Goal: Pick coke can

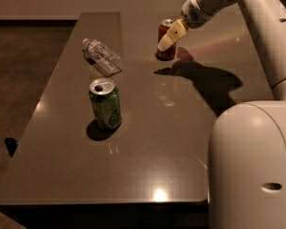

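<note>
Your gripper (170,36) is in the upper middle of the frame, right at the coke can (163,31); the pale tip crosses the front of the can on a slant, overlapping its right side; whether the grip is spread or closed, you cannot tell from this angle. The can stands upright on the far part of the table (157,142), silver top showing just above the gripper. The arm (257,13) comes in from the upper right corner, and its dark shadow (205,78) lies on the tabletop just right of the can.

Lower and to the left, well apart from the coke can, you have the green can (105,106), upright in the left centre of the frame (its top is open); above it, near the left edge of the table, the bottle (102,57) lies on its side, cap end toward the upper left. The robot's white body (252,166) fills the lower right corner.
</note>
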You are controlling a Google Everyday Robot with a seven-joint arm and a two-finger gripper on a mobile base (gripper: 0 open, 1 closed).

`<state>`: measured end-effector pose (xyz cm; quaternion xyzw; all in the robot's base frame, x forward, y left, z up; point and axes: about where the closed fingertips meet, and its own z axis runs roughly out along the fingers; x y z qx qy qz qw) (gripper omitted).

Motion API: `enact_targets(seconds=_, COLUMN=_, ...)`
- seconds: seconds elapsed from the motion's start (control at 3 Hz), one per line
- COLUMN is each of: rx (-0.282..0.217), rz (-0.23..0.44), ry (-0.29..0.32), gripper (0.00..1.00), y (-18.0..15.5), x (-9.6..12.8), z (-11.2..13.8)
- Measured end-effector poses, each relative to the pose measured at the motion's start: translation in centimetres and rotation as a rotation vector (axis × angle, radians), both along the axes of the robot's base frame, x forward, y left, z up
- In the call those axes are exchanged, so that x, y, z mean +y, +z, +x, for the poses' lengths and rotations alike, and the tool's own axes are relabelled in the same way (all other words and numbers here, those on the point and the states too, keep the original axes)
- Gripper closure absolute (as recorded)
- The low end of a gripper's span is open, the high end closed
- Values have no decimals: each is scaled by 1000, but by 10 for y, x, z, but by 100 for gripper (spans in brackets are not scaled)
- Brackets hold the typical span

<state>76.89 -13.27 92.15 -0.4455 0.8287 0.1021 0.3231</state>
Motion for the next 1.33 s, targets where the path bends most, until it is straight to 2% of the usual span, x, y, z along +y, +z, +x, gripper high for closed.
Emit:
enact_targets(seconds=0.33, rx=9, rz=26, ry=12, gripper=16, y=-4, x=11, z=10)
enact_targets(seconds=0.67, rx=15, rz=42, ry=35, gripper=48, y=-3, x=23, z=14)
enact_targets(seconds=1.0, rx=11, rz=57, ry=62, gripper=72, y=5, x=31, z=11)
enact_targets(seconds=1.33, rx=-27, rz=83, ry=127, gripper=94, y=35, x=45, z=-1)
